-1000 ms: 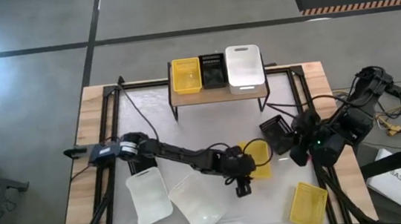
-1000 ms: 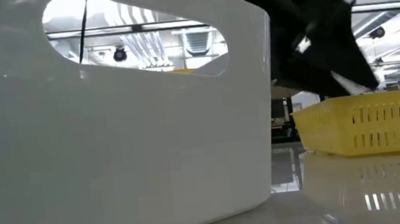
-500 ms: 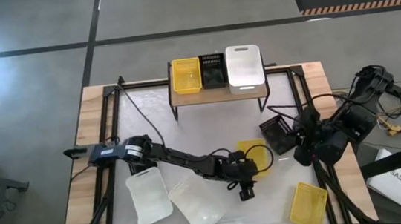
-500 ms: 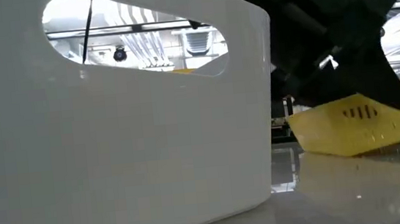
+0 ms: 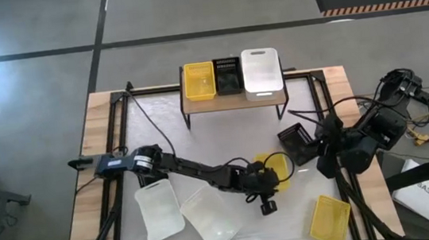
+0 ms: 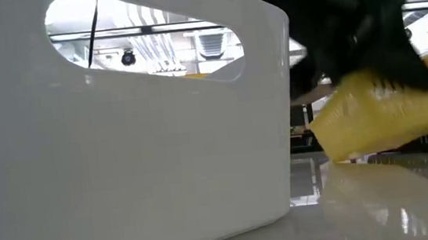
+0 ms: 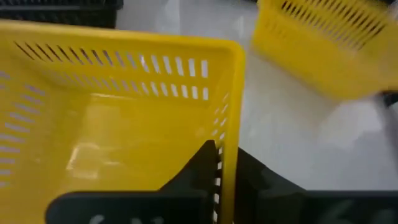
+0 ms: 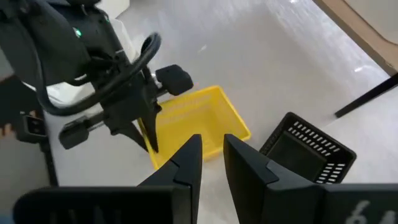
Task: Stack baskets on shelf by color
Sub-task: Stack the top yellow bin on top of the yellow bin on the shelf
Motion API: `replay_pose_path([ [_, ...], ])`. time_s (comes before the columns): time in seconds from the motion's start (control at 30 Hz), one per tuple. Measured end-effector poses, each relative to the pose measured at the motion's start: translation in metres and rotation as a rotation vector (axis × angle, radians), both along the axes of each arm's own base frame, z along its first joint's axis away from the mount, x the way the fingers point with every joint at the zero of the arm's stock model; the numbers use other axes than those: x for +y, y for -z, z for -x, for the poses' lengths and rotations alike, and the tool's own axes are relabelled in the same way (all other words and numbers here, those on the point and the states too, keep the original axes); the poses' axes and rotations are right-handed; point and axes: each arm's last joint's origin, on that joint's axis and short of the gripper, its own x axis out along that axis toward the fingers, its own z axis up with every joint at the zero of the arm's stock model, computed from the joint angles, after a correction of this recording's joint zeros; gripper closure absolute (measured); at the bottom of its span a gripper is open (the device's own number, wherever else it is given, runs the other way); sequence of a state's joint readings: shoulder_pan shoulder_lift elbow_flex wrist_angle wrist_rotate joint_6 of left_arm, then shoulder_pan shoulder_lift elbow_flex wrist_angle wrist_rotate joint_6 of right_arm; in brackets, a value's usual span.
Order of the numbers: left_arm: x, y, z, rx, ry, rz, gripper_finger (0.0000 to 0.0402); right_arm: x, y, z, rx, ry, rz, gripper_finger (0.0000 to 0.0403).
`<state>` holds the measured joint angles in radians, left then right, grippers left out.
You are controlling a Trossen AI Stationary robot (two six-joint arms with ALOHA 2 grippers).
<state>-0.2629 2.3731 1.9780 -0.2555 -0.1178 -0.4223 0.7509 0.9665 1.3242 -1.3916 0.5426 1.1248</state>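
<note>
A yellow basket (image 5: pixel 277 168) sits mid-table, tilted in the low view (image 6: pixel 387 119). My left gripper (image 5: pixel 268 190) is shut on its near wall. My right gripper (image 8: pixel 213 152) hovers at the table's right (image 5: pixel 321 158), narrowly open, nothing between its fingers; a black basket (image 5: pixel 295 142) lies on the table beside it. The shelf (image 5: pixel 232 98) at the far edge carries a yellow basket (image 5: pixel 199 81), a black one (image 5: pixel 227 75) and a white one (image 5: pixel 261 73), side by side. My left gripper pinches the yellow basket's near side wall (image 7: pixel 231 124), at its top rim, with one finger (image 7: pixel 199 168) inside the basket and the other (image 7: pixel 261 177) outside. The fingers slant down from the table's left. The basket is tilted, one lower corner (image 6: pixel 336 158) on the table.
Two white baskets (image 5: pixel 158 210) (image 5: pixel 209 216) lie at the near left; one fills the low view (image 6: pixel 122 144). Another yellow basket (image 5: pixel 329 220) lies at the near right. Cables trail along the table's right edge (image 5: pixel 350 122).
My left gripper has shifted a little toward the table's near right and taken hold of the yellow basket. The basket has tipped: one side has risen off the table while its other lower edge stays down.
</note>
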Motion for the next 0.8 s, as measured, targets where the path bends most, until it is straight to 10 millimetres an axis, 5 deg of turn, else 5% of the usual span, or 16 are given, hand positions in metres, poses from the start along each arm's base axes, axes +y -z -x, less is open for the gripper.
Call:
replay_pose_path([
  [0.13, 0.003, -0.038, 0.013, 0.088, -0.020, 0.015, 0.0401, 0.000, -0.009, -0.001, -0.037, 0.000, -0.034, 0.0344],
  [0.27, 0.012, -0.099, 0.044, 0.146, 0.006, -0.058, 0.0401, 0.001, -0.012, -0.001, -0.048, -0.005, -0.031, 0.0344],
  [0.57, 0.062, -0.230, 0.155, 0.120, 0.005, -0.255, 0.0401, 0.005, -0.008, -0.010, -0.093, 0.022, 0.115, 0.0344],
  [0.67, 0.090, -0.258, 0.188, 0.101, -0.058, -0.375, 0.0401, 0.008, -0.005, -0.017, -0.131, 0.063, 0.202, 0.0344],
  [0.8, 0.133, -0.270, 0.208, 0.148, -0.159, -0.492, 0.0401, 0.016, 0.003, -0.029, -0.139, 0.085, 0.306, 0.0344],
])
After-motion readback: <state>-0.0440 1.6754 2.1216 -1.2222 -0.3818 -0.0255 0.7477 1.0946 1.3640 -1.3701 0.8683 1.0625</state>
